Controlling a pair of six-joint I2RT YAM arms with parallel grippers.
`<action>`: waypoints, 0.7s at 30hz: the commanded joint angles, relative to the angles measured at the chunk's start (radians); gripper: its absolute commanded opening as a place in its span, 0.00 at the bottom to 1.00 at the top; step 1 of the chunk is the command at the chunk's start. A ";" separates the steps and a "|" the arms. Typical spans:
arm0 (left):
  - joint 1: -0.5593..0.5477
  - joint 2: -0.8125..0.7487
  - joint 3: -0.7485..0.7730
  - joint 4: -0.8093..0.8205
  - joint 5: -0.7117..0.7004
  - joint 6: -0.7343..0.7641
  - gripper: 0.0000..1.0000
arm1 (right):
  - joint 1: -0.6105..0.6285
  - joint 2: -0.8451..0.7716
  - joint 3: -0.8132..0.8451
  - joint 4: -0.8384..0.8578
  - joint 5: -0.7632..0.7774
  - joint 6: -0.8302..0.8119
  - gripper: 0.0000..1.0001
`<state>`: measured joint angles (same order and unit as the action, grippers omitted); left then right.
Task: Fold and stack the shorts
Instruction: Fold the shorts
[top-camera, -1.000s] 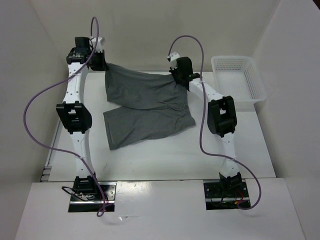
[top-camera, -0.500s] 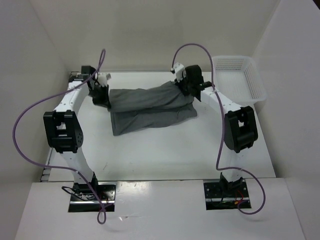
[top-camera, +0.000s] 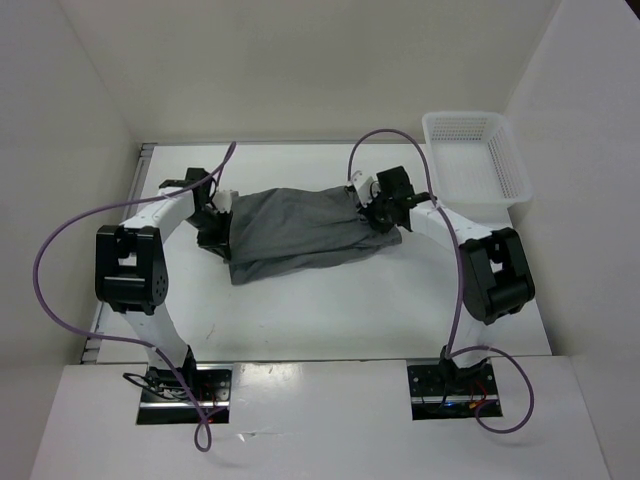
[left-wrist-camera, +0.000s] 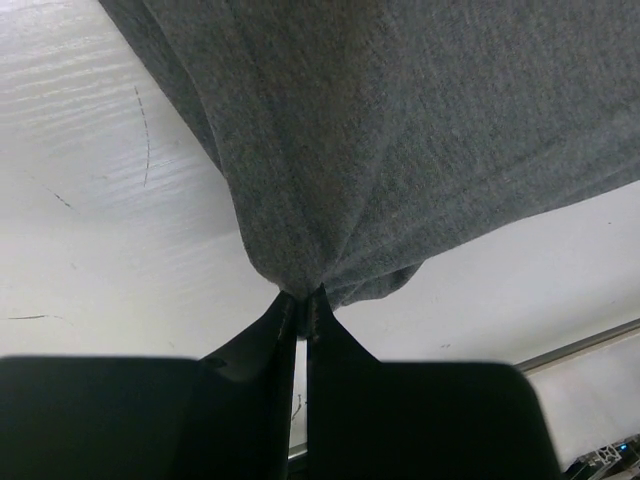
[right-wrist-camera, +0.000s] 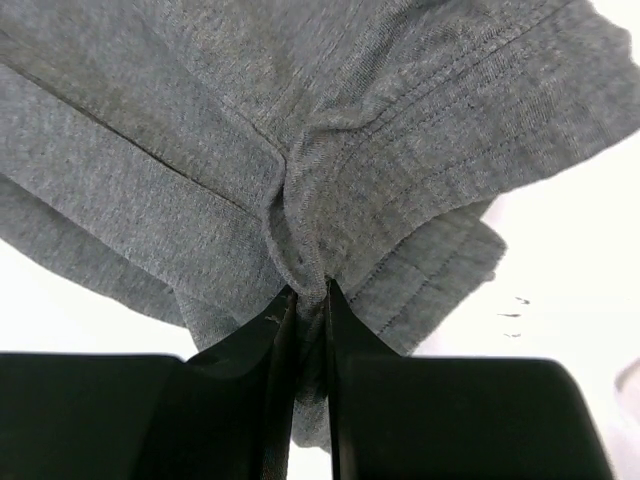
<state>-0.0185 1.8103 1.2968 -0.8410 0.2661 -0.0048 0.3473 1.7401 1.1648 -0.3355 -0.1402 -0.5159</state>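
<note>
The grey shorts (top-camera: 300, 232) lie on the white table, folded over into a wide band between the two arms. My left gripper (top-camera: 222, 228) is shut on the shorts' left end; in the left wrist view the fabric (left-wrist-camera: 400, 130) bunches into the closed tips (left-wrist-camera: 302, 296). My right gripper (top-camera: 375, 213) is shut on the right end; in the right wrist view the stitched waistband edge (right-wrist-camera: 440, 170) is pinched between the tips (right-wrist-camera: 308, 288). The lower layer of the shorts sticks out a little at the front left.
A white mesh basket (top-camera: 478, 160) stands at the back right of the table (top-camera: 330, 310). Purple cables loop above both arms. Walls close the table at the back and both sides.
Both grippers have carried the far edge of the shorts toward the near side, over the lower half, and come down lower. The shorts went from spread out to folded.
</note>
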 joint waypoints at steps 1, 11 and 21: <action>0.008 -0.048 0.059 -0.004 -0.024 0.005 0.00 | 0.004 -0.071 0.010 0.001 0.022 -0.021 0.02; 0.008 -0.069 0.025 -0.027 -0.015 0.005 0.00 | -0.218 -0.103 0.177 -0.195 -0.435 0.190 0.78; 0.008 -0.040 0.010 -0.009 0.007 0.005 0.00 | -0.238 0.007 0.136 -0.022 -0.446 0.579 0.53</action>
<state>-0.0166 1.7733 1.3209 -0.8425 0.2581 -0.0040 0.1009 1.7149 1.3144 -0.4366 -0.5365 -0.0906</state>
